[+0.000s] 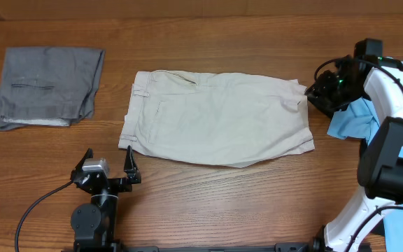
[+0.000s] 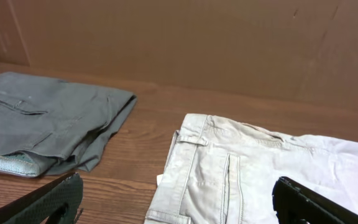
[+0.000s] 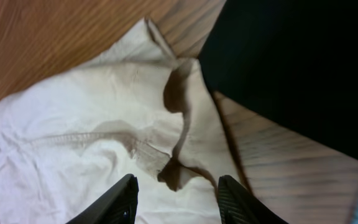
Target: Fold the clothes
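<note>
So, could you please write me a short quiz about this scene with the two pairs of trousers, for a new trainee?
1. True or false: the beige trousers touch the grey folded trousers.
2. Which gripper is at the leg hems of the beige trousers? A. left gripper B. right gripper C. neither
3. Fill in: the left gripper's jaws stand ___.

Key
1. False: bare table shows between them.
2. B
3. open
</note>
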`<control>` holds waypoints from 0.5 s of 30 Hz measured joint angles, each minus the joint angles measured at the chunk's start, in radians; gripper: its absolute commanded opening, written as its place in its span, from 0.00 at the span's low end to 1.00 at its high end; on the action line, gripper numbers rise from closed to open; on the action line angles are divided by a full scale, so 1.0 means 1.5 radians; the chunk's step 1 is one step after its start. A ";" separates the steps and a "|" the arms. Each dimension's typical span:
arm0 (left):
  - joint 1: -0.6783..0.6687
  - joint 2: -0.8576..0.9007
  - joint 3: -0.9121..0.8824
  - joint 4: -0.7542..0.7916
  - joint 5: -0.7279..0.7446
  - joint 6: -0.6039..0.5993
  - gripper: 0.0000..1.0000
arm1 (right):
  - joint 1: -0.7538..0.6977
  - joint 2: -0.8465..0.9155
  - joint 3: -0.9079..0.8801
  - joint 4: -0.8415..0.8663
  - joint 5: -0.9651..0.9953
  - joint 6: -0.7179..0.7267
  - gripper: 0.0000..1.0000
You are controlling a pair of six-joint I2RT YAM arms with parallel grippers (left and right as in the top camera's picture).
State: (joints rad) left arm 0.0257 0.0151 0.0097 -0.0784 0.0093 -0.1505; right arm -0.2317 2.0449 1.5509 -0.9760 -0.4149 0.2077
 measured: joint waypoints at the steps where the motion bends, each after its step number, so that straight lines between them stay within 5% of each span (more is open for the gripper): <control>1: 0.000 0.000 0.000 0.000 0.000 0.000 1.00 | 0.002 0.007 -0.004 0.005 -0.011 -0.003 0.46; 15: 0.000 0.000 0.000 0.000 -0.003 0.000 1.00 | 0.025 0.027 -0.077 0.108 -0.070 -0.017 0.47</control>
State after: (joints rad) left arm 0.0257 0.0151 0.0097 -0.0784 0.0051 -0.1505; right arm -0.1947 2.0861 1.4353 -0.8143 -0.5201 0.1825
